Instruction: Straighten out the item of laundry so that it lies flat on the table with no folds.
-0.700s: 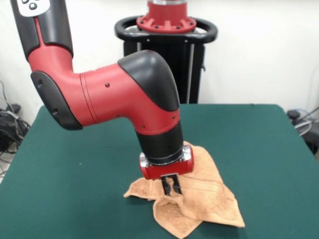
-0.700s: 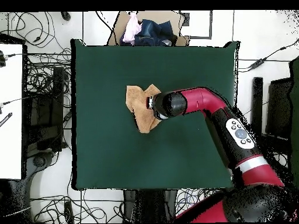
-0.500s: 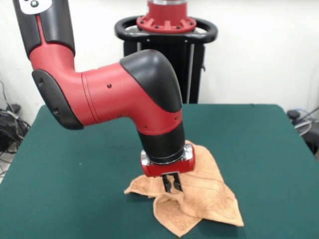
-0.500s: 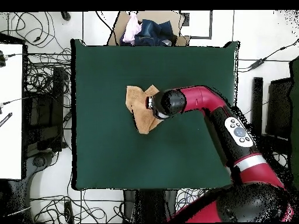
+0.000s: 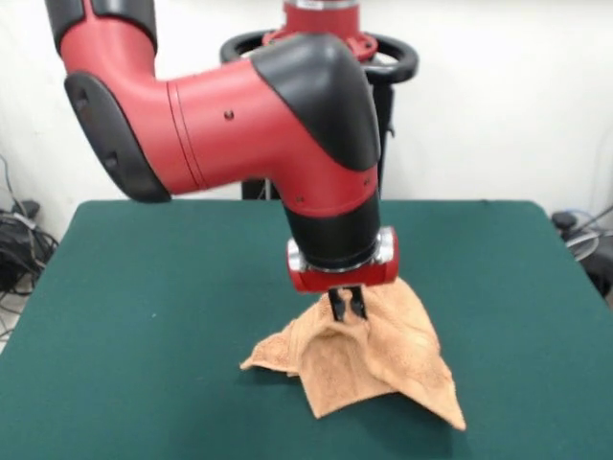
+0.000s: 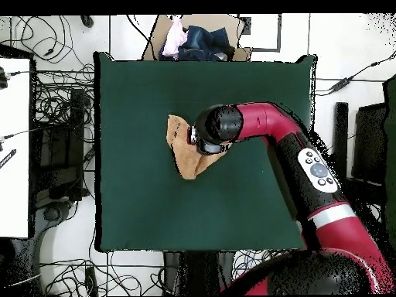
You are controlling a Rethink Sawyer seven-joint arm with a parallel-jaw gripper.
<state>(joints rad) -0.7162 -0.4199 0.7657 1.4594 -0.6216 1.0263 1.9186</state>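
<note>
On the table (image 5: 134,316) — towel (image 5: 369,359) peaked, tented directly beneath tool (image 5: 347,305), tool pinching its top.

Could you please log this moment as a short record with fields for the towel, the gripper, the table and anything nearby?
towel: orange-tan terry hand towel, crumpled, its middle pulled up into a peak, its corners resting on the felt
gripper: pointing straight down, shut on the towel's peak
arm: red and black, bent over the towel
table: dark green felt, towel left of centre in the overhead view
nearby: cardboard box of clothes beyond the table's far edge in the overhead view
state: towel not yet flat
</note>
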